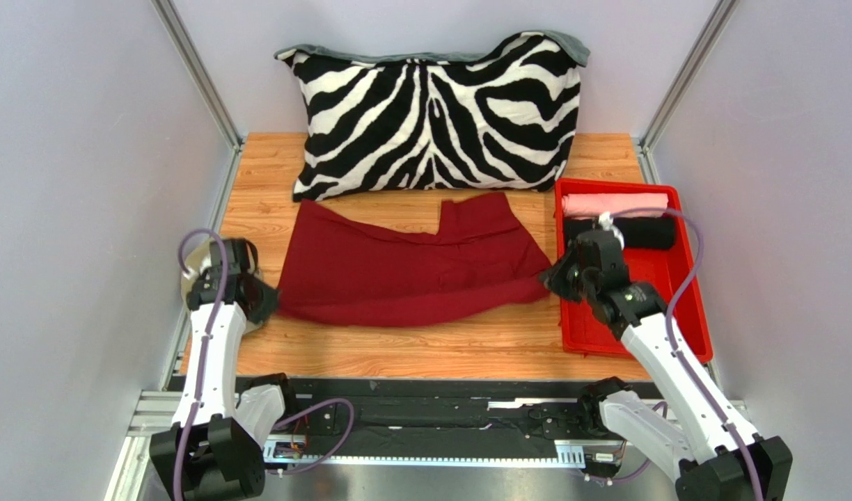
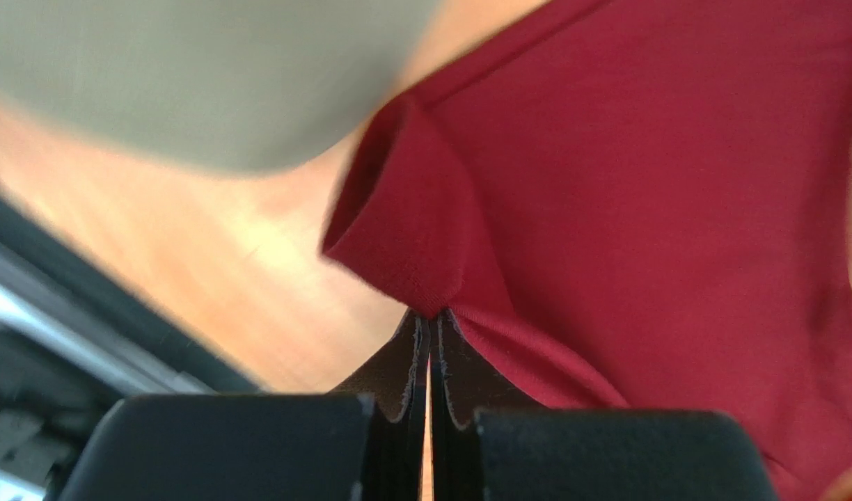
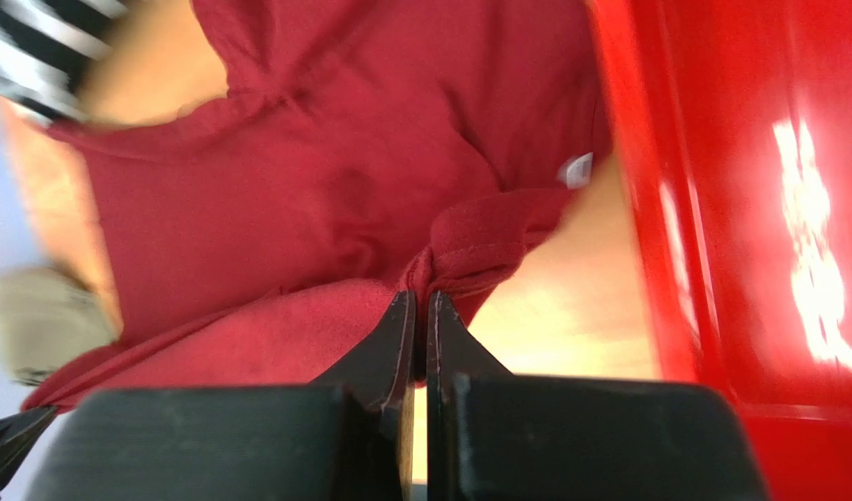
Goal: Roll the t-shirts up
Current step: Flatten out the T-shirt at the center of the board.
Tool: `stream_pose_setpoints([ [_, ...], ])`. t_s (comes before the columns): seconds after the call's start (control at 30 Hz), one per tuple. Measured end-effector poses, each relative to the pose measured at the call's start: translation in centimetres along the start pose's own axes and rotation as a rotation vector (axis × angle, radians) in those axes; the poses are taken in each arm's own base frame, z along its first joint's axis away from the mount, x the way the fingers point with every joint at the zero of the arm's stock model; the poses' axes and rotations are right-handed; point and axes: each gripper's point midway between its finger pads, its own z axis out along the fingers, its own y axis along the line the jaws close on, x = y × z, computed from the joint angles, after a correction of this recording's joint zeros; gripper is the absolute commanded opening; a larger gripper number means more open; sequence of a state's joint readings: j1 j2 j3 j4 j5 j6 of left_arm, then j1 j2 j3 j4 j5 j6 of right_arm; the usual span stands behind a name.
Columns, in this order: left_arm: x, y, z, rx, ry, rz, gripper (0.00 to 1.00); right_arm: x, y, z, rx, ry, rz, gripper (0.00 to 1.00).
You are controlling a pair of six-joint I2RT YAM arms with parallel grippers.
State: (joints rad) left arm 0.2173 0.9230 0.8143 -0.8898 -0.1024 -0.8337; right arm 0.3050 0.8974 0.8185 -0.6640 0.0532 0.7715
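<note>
Cloth of the maroon t-shirt point(image 1: 399, 266) lies spread across the wooden table point(image 1: 399, 350), stretched between the two arms. The left gripper point(image 2: 430, 318) is closed tight on the shirt's left corner, with a fold of hem pinched at the fingertips. The right gripper point(image 3: 420, 303) is likewise clamped on a bunched fold at the shirt's right edge, just beside the red tray point(image 1: 612, 186). At its far end the tray holds a pale pink t-shirt point(image 1: 615, 203) and a black t-shirt point(image 1: 650, 232), both rolled and lying side by side. A zebra-striped pillow point(image 1: 435, 115) stands behind the maroon shirt, near its far edge. A khaki cap point(image 2: 190, 73) sits close beside the left gripper at the table's left edge; contact with the shirt cannot be determined.
</note>
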Motion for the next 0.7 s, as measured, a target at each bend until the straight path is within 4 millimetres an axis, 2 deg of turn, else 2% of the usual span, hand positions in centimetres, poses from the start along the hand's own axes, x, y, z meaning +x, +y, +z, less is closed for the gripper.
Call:
stream_pose_setpoints([
  [0.1,4.6,4.6,2.7,-0.140,0.120,-0.043,0.00,4.3,-3.5,0.7,0.052,0.092,0.019,0.00],
  [0.2,6.3,6.4,3.0,-0.202,0.161,-0.091,0.00,6.7,-5.3,0.5,0.072,0.144,0.042,0.00],
  [0.33,5.4,6.1,1.6,-0.205,0.122,-0.154,0.00,7.7,-6.2,-0.5,0.092,0.167,0.069,0.00],
  [0.5,2.4,5.6,-1.7,-0.179,-0.021,-0.204,0.09,8.2,-6.6,-2.3,0.089,0.158,0.121,0.02],
  [0.53,1.9,5.8,-2.3,-0.181,-0.048,-0.213,0.12,8.3,-6.7,-2.8,0.087,0.156,0.132,0.04],
  [0.57,1.7,6.0,-2.8,-0.188,-0.066,-0.220,0.25,8.4,-6.8,-3.2,0.085,0.154,0.142,0.05],
  [0.6,1.6,6.2,-3.2,-0.195,-0.077,-0.224,0.32,8.5,-6.9,-3.5,0.086,0.152,0.148,0.11],
  [0.63,1.5,6.5,-3.4,-0.203,-0.082,-0.223,0.41,8.6,-7.0,-3.8,0.086,0.150,0.155,0.14],
  [0.67,1.5,6.8,-3.5,-0.216,-0.089,-0.228,0.57,8.6,-7.2,-4.1,0.090,0.149,0.163,0.21],
  [0.7,1.6,7.0,-3.6,-0.229,-0.090,-0.226,0.64,8.7,-7.3,-4.3,0.095,0.150,0.167,0.28],
])
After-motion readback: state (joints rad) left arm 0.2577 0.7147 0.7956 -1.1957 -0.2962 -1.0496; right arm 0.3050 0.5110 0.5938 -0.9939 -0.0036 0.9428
